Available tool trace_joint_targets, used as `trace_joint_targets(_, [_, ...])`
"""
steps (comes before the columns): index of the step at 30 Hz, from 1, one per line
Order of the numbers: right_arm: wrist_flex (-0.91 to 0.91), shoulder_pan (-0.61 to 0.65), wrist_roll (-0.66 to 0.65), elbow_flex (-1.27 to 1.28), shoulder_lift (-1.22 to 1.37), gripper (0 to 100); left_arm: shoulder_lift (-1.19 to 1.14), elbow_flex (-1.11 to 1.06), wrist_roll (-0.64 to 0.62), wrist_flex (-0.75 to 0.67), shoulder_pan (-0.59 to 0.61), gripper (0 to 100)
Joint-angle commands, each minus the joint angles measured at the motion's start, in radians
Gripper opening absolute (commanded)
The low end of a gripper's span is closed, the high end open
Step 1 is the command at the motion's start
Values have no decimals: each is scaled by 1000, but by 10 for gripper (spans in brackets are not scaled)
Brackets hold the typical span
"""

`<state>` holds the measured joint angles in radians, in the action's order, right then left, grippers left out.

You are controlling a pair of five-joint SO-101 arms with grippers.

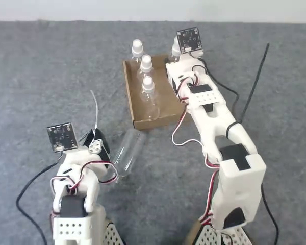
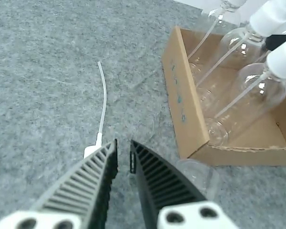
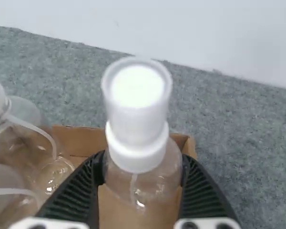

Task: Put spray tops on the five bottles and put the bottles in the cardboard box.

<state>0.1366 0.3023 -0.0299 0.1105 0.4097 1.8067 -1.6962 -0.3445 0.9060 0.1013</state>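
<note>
Held bottle (image 3: 139, 162), white spray top on, is sitting in the right tool (image 3: 140, 195). The jaws are clamping its body from both sides. It's hanging at the far right corner of the box (image 1: 135, 104); can't tell if its base is touching the box floor. Three capped bottles (image 1: 146, 64) are sitting in a row along the box's left side. So four of five are capped and three are boxed.

Last bottle (image 1: 126, 153) is lying uncapped on the counter (image 1: 41, 76), just on the near side of the box. Loose spray top (image 2: 90, 151) is lying to its left, thin tube pointing far, head just beside the left tool (image 2: 124, 145). Left tool is hovering low between the top and the lying bottle, jaws almost together with only a thin slit, gripping nothing.

My read: bottle four is being placed right now. Next, the right tool needs to lower it into the free space right of the row and open without knocking the neighbours. After that, the left tool needs to open wider to take the spray top's head. Feeding the tube into the lying bottle's neck is probably going to need the other arm steadying that bottle.
</note>
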Motion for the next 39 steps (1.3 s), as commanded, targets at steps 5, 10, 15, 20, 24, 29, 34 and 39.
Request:
trace_joint_targets(5, [-19,-7,9,-69,-24,113,14,12,12,-32,8,40])
trace_joint_targets(10, [15,-5,9,-74,-24,189,14,12,12,-32,8,40])
trace_joint_targets(15, [15,-5,9,-74,-24,191,12,12,12,-32,8,40])
trace_joint_targets(20, [15,-4,9,-74,-25,192,12,12,12,-32,8,40])
trace_joint_targets(24, [15,-2,11,-74,-25,245,12,12,12,-32,8,40])
trace_joint_targets(29, [16,-4,52,-72,-27,292,12,12,12,-32,8,40])
trace_joint_targets(34, [21,-4,55,-69,-36,292,12,12,12,-31,8,40])
trace_joint_targets(39, [65,-2,52,-69,-53,292,12,12,12,-31,8,40])
